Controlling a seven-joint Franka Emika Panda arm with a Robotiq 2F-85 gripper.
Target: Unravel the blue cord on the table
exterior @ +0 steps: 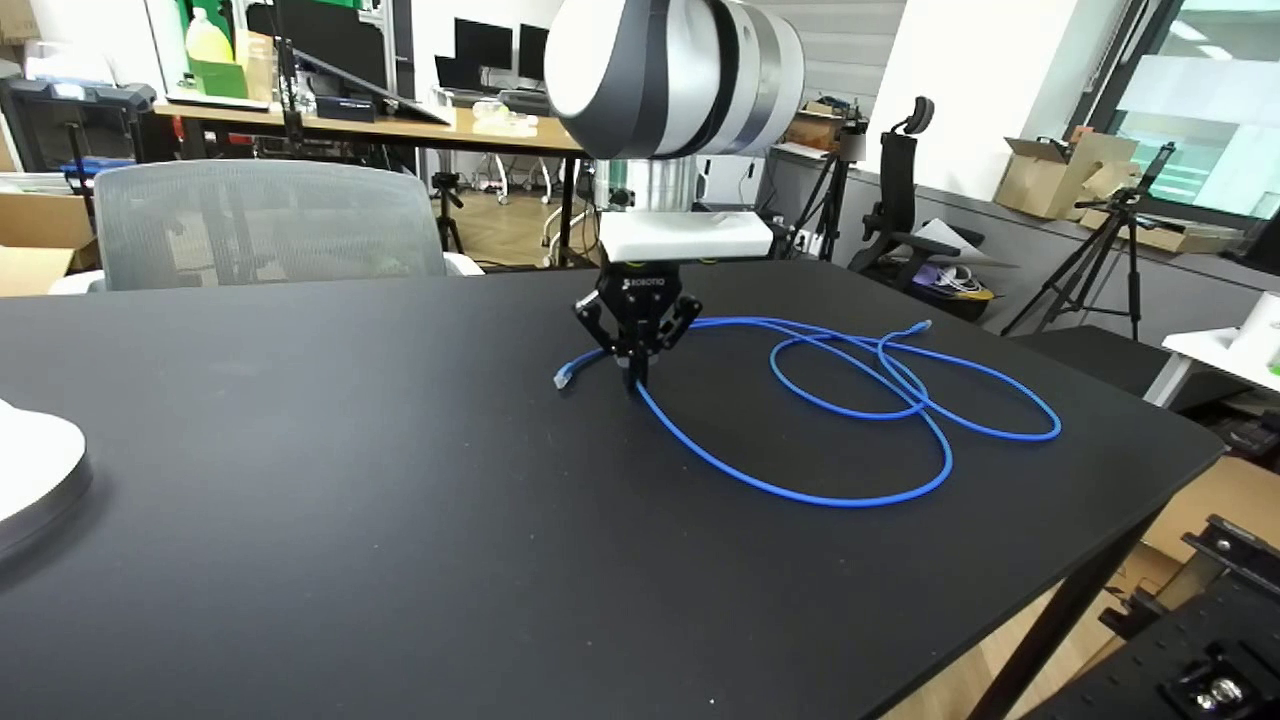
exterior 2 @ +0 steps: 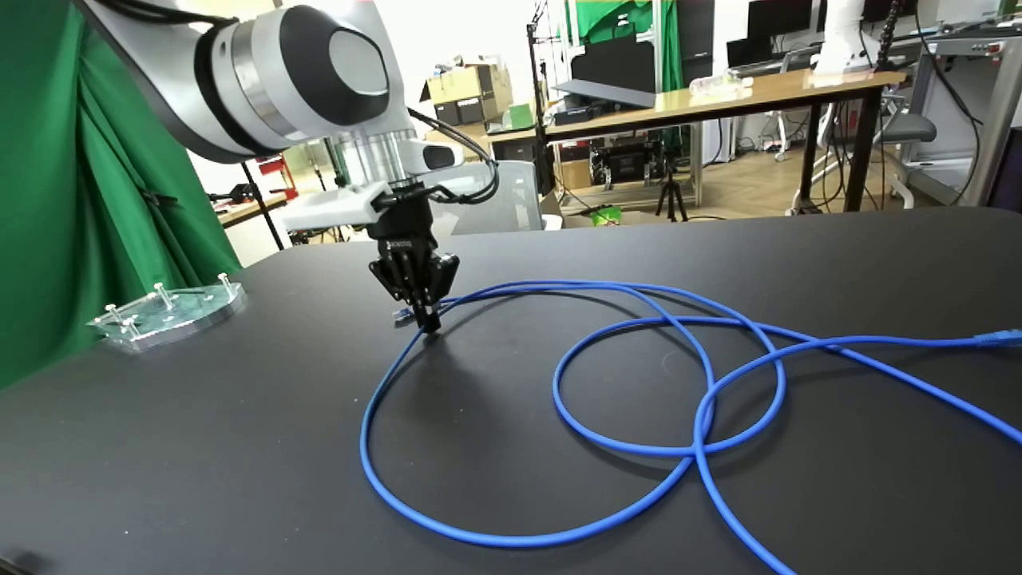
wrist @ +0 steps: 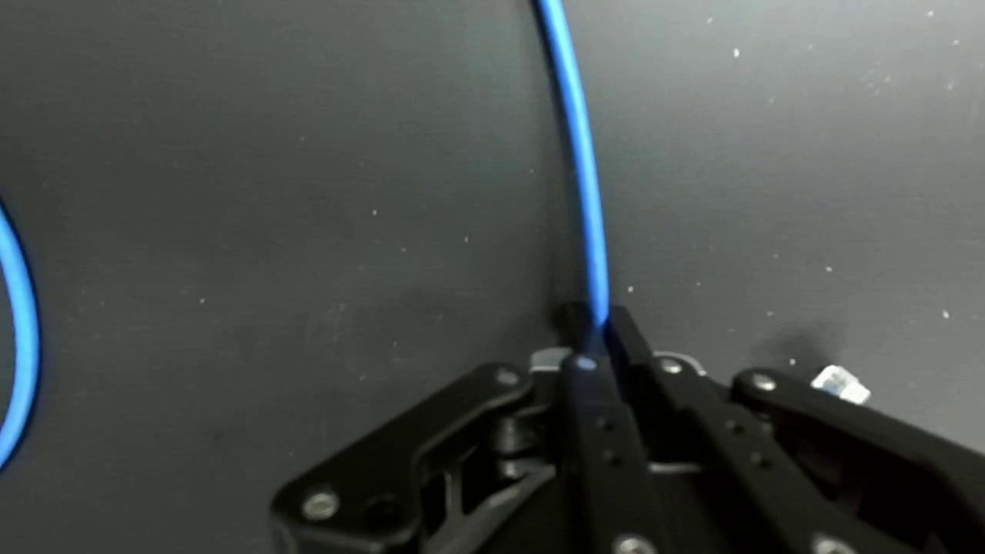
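The blue cord (exterior: 850,502) lies on the black table (exterior: 350,560) in overlapping loops, seen in both exterior views (exterior 2: 511,541). My gripper (exterior: 637,378) points down at the cord's near-arm end, and its fingers are shut on the cord, at or just above the tabletop. It also shows in an exterior view (exterior 2: 429,323). In the wrist view the cord (wrist: 582,154) runs away from between the fingertips (wrist: 596,323). One pale connector tip (exterior: 562,378) lies just beside the gripper, also in the wrist view (wrist: 843,385). The other end (exterior 2: 998,339) lies beyond the crossed loops.
A clear plate with upright bolts (exterior 2: 172,315) stands on the table near the green curtain. A white rounded object (exterior: 35,470) stands at an exterior view's left edge. A mesh chair (exterior: 270,225) is behind the table. The table's side edge (exterior: 1050,590) runs past the loops.
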